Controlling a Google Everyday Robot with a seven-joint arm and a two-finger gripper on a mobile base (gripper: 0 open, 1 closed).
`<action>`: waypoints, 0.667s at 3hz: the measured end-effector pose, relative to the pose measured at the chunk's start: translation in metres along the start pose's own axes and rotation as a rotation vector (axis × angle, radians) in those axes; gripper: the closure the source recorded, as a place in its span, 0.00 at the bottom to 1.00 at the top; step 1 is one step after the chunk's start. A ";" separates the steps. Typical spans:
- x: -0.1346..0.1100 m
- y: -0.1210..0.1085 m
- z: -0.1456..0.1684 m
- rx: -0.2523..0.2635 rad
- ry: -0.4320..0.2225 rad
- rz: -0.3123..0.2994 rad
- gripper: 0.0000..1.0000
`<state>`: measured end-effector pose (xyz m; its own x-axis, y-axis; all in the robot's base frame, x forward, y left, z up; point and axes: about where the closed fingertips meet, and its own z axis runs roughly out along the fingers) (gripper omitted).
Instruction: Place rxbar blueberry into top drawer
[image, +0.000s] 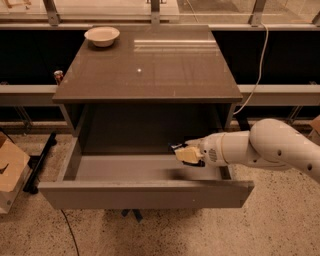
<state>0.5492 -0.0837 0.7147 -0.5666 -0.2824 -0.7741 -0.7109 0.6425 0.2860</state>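
The top drawer (145, 194) of the grey-brown cabinet stands pulled open, with its pale grey floor (125, 168) showing. My gripper (184, 153) reaches in from the right and hangs just above the right part of the drawer floor, inside the drawer's outline. Its cream fingers (188, 155) are shut on the rxbar blueberry (177, 147). Only a thin dark navy edge of the bar shows above the fingers.
A cream bowl (102, 35) sits at the back left of the cabinet top (150, 70). A small can (58, 76) stands on the ledge to the left. A cardboard box (10, 170) lies on the floor at left. A cable (257, 75) hangs at right.
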 end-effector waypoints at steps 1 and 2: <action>0.015 -0.019 0.023 0.006 0.009 0.032 1.00; 0.026 -0.039 0.047 0.021 0.037 0.058 0.82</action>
<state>0.5820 -0.0825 0.6571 -0.6218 -0.2701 -0.7351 -0.6679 0.6731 0.3177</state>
